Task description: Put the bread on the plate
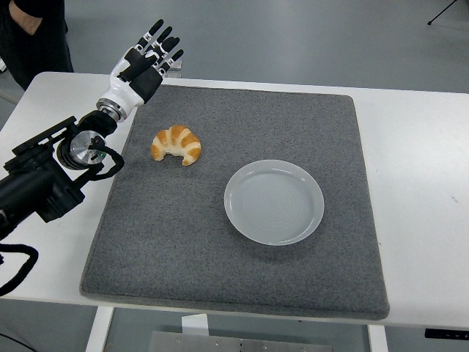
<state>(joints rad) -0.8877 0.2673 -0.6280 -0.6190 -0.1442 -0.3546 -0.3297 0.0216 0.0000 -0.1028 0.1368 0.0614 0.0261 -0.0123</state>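
person (33, 33): cropped top-left | left arm (37, 187): cut off (left edge)

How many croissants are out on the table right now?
1. The croissant lies on the grey mat, left of the empty white plate and just below the robot's open left hand. Nothing looks hidden.

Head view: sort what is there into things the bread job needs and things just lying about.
Needed for the job:
- croissant, on the grey mat, not yet moved
- plate, empty
- left hand, fingers spread, holding nothing

Just there:
- grey mat
- white table
- person at the top left corner
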